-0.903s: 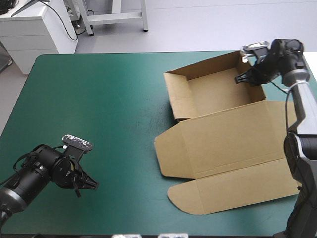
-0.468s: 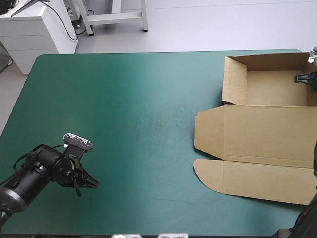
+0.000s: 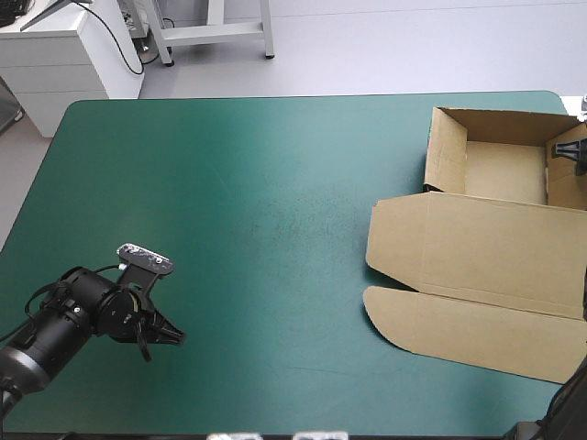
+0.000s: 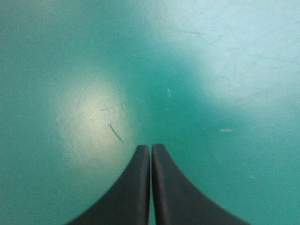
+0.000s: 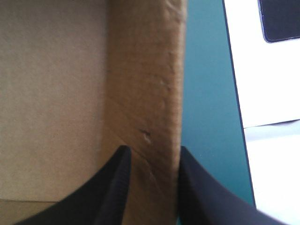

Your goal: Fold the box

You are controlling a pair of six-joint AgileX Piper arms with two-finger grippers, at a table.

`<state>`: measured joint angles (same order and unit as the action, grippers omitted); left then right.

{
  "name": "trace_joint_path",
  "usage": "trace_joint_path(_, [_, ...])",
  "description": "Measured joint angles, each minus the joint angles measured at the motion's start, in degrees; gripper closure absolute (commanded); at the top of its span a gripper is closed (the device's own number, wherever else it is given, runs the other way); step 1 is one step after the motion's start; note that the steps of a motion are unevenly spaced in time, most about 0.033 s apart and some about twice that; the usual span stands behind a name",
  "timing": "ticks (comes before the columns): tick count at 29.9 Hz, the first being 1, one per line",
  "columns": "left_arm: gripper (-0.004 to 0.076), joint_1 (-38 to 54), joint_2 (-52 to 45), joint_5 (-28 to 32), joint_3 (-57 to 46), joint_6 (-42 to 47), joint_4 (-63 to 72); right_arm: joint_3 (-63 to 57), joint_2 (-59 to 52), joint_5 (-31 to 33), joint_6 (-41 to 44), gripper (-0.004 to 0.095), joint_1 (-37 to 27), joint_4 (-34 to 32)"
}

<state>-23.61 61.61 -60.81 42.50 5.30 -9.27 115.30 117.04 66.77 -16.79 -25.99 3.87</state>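
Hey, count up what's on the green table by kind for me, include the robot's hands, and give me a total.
brown box: 1
black robot hands: 2, the left hand and the right hand
Total: 3

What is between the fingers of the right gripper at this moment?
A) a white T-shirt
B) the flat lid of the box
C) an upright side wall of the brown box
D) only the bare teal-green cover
C: in the right wrist view the right gripper has its black fingers on either side of a raised wall of the box, the board between them.
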Motion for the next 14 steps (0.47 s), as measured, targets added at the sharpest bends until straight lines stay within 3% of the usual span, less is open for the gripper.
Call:
trace_joint_path(2, [0.0731, 0.0, 0.0, 0.0, 0.0, 0.0, 0.0, 0.06, 0.0, -0.34, 0.61, 0.024, 0.0, -0.11])
trace_joint_path(11, [0.0731, 0.0, 0.0, 0.2, 0.0, 0.0, 0.07, 0.09, -1.55, 1.49, 2.08, 0.024, -0.04, -0.11])
trace_joint_path(14, [0.0731, 0.0, 0.0, 0.2, 0.0, 0.0, 0.07, 0.09, -3.85, 2.64, 2.39, 0.0339, -0.04, 1.41])
